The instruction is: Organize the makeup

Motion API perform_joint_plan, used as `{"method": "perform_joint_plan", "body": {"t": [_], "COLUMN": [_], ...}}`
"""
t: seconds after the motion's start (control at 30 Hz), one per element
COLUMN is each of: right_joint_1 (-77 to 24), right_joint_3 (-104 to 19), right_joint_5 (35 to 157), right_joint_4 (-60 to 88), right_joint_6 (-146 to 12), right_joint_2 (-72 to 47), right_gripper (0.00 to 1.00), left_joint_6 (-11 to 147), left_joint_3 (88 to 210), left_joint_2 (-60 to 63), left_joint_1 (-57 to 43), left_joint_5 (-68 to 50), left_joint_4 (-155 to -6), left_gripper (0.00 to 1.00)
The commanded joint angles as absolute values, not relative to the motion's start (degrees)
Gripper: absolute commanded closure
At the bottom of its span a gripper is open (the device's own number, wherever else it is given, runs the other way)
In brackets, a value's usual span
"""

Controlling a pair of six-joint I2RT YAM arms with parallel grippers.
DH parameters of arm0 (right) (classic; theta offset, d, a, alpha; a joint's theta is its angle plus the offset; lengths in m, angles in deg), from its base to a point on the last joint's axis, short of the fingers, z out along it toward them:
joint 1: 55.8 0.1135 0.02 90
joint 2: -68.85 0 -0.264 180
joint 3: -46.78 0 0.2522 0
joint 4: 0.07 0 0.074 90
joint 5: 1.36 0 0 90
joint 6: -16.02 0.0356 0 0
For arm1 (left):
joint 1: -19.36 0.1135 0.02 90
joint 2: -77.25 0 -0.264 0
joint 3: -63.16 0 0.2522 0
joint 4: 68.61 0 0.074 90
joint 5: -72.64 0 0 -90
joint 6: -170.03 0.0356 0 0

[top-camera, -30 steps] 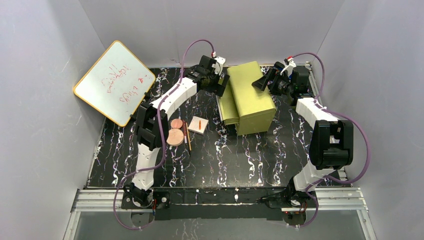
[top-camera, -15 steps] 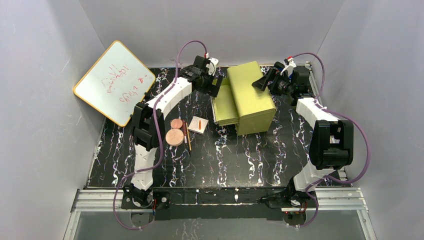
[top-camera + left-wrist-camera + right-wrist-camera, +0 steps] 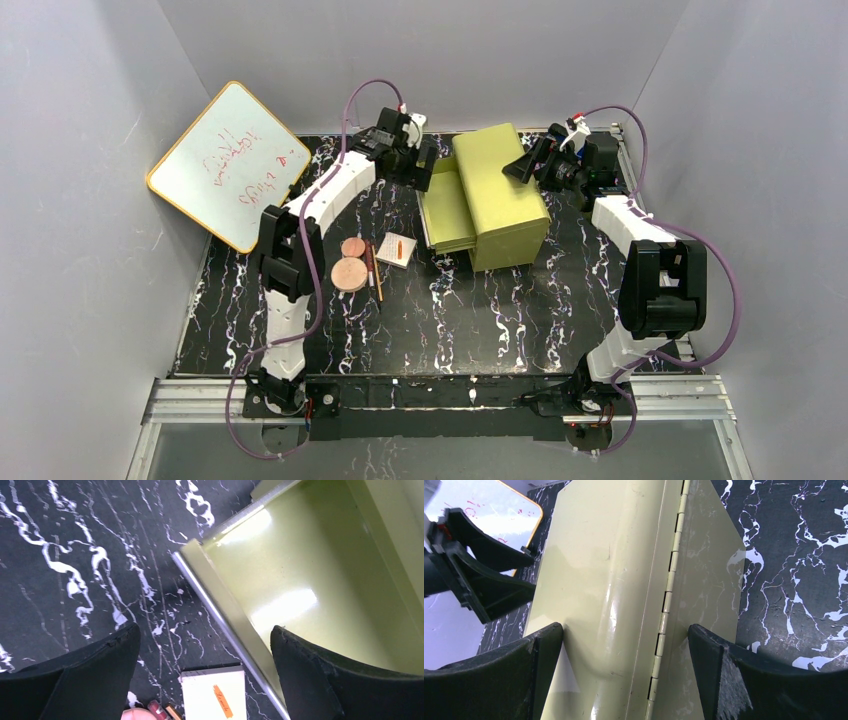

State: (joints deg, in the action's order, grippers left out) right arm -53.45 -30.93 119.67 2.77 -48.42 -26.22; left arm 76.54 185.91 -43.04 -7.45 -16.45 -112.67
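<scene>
Copper-pink discs, two, nearest the arm bases: larger disc (image 3: 350, 274), smaller disc (image 3: 352, 247) just beyond, about touching. Brown pencil sticks (image 3: 374, 272), two, side by side just right of the discs, long axis near-to-far, slightly slanted. White palette (image 3: 397, 250) with orange mark, one, just right of the sticks, near the open drawer's front. All five flat on the black marble tabletop (image 3: 480, 310), none put away.

Further out: one yellow-green drawer box (image 3: 505, 190), drawer (image 3: 447, 208) out to the left, no makeup seen in it. Left fingers (image 3: 85, 675) spread wide, holding nothing, hovering over the drawer's far-left corner. Makeup toward the bases from them, slightly left. Left arm clearly nearer; likely next a move left, away from the drawer. Right fingers (image 3: 499, 675) parted wide astride the box's hinged side, contact not discernible.

Far left: one yellow-rimmed whiteboard (image 3: 225, 160).
</scene>
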Motion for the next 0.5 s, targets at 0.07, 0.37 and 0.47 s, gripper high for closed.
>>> {"method": "perform_joint_plan", "body": {"t": [0.07, 0.37, 0.47], "right_joint_1": [-54.0, -54.0, -54.0], "right_joint_3": [-27.9, -26.4, -25.4], "right_joint_5": [117.3, 118.0, 119.0], "right_joint_4": [12.0, 9.7, 7.7], "right_joint_6": [-52.9, -52.5, -51.6], "right_joint_2": [-27.5, -28.2, -29.0], "right_gripper": [0.00, 0.00, 0.00], "left_joint_6": [73.5, 76.7, 78.1], "left_joint_3": [191.4, 179.4, 173.6], "left_joint_2": [-33.1, -21.9, -19.2], "left_joint_1": [-2.5, 6.9, 7.5], "left_joint_5": [-17.4, -9.6, -7.3], "left_joint_4": [-115.1, -120.2, -122.5], "left_gripper": [0.02, 0.01, 0.02]}}
